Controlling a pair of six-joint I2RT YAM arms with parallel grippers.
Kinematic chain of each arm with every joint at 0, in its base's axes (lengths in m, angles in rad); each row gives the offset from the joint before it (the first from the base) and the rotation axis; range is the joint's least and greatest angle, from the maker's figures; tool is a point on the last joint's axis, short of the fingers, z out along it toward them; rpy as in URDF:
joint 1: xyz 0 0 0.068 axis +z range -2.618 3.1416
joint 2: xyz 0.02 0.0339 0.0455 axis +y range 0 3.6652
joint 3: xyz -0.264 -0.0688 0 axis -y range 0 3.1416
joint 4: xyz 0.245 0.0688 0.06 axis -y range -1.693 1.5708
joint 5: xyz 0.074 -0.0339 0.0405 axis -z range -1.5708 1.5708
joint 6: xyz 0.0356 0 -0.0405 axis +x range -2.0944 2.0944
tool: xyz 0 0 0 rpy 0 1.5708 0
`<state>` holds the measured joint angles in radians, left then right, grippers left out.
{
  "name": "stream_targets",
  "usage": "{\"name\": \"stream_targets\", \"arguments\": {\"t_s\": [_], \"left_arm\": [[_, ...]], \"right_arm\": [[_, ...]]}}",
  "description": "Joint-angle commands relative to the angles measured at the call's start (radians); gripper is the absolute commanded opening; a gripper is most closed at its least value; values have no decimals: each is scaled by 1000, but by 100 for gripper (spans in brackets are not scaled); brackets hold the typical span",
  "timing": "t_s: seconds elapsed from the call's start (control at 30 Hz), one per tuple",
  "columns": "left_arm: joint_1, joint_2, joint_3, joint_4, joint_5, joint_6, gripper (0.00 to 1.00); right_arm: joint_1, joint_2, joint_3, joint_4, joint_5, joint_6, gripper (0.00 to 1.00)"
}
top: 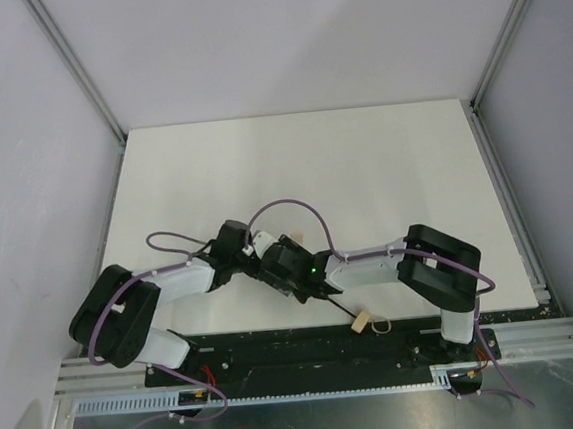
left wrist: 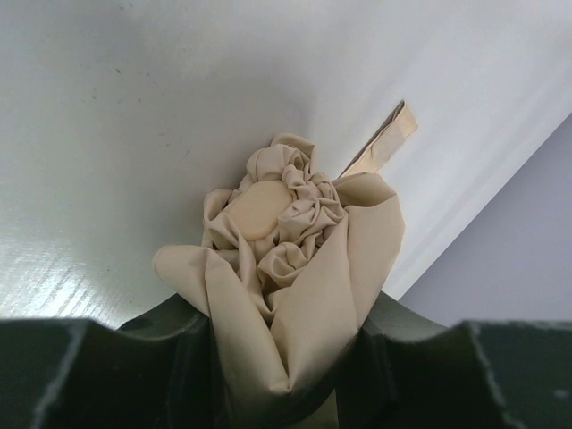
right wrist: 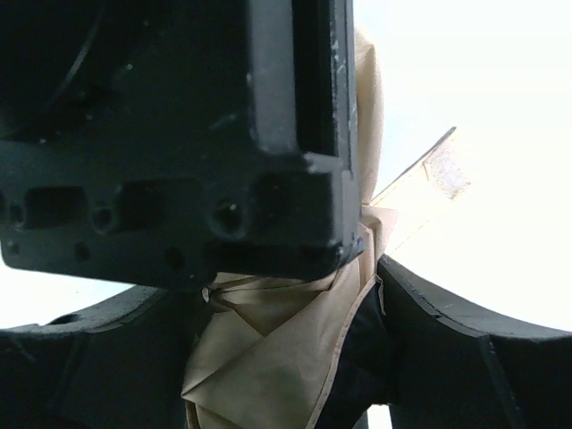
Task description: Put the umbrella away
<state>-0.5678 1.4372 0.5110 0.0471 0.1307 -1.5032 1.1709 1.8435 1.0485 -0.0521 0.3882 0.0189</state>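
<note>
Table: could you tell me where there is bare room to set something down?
The table is bare across its far half to the wall, and both sides. Crowded: near centre, left gripper clamping the umbrella and right gripper closing on it.

The tabletop (top: 363,168) is white and smooth, and pale walls (top: 282,44) are set along its left, far and right edges. The umbrella (left wrist: 286,241) is found near the middle of the near edge. Its pale handle (top: 360,322) and wrist loop (top: 380,324) are seen just past that edge, over the dark base strip (top: 278,341). Whether the beige fabric touches the surface cannot be told.
</note>
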Motion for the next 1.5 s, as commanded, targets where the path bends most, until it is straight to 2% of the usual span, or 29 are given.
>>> {"name": "stream_targets", "arguments": {"t_s": [0.0, 0.03, 0.13, 0.2, 0.27, 0.3, 0.37, 0.47, 0.53, 0.63, 0.8, 1.07, 1.3, 1.47], "left_arm": [[17, -10, 13, -92, -11, -17, 0], [19, -9, 10, -92, -6, -15, 0], [24, -10, 5, -92, 3, -5, 0], [24, -16, 3, -91, 3, 12, 0], [25, -27, 3, -90, -7, 39, 0], [27, -32, 4, -90, -13, 56, 1], [30, -35, 11, -91, -25, 99, 9], [30, -38, 8, -90, -39, 143, 46], [32, -35, 2, -89, -44, 159, 65], [31, -19, 3, -87, -35, 183, 81], [30, -6, 12, -84, -35, 213, 86], [21, -3, 0, -85, -30, 218, 86], [-7, 78, 42, -72, 19, 184, 84], [-23, 95, 44, -27, 29, 150, 79]], "right_arm": [[6, 91, -9, -107, 35, -58, 70], [1, 97, -9, -107, 13, -59, 66], [-33, 116, -9, -95, -66, -59, 34], [-57, 120, -10, -88, -115, -58, 17], [-85, 110, -9, -81, -180, -61, 5], [-97, 104, -10, -81, -207, -66, 3], [-121, 90, -9, -81, -253, -68, 1], [-181, 60, -9, -80, -388, -59, 0], [-218, 37, -10, -78, -493, -60, 0], [-283, 10, -9, -67, -693, -52, 0], [-381, -1, -9, -35, -998, -6, 0], [-471, 50, -9, 38, -1199, 94, 0], [-478, 50, -9, 145, -1250, 185, 0], [-469, 42, -10, 208, -1200, 241, 0]]}}
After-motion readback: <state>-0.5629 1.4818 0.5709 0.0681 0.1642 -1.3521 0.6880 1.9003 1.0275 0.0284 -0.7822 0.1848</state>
